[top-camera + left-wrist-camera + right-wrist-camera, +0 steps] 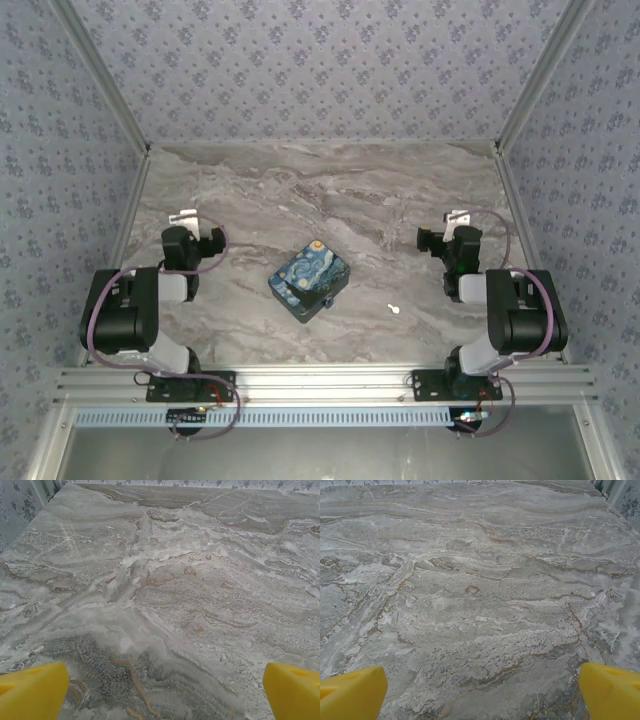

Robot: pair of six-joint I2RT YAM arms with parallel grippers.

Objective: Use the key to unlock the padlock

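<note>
0 steps look done: left hand [160, 692] and right hand [480, 694] both spread, empty; key [394, 309] lies untouched on the worktop [250, 200] lower right of centre, padlock [325, 299] seemingly at the central box [305, 272] edge.

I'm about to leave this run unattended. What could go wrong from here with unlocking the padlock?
1. The tiny pale silvery key lies flat on the grey marbled table, with little contrast against it. The open right gripper may well nudge it away instead of pinching it.
2. The blue-and-yellow painting-print box stands unheld at the centre, apart from the open left gripper. It could slide or turn if pushed.
</note>
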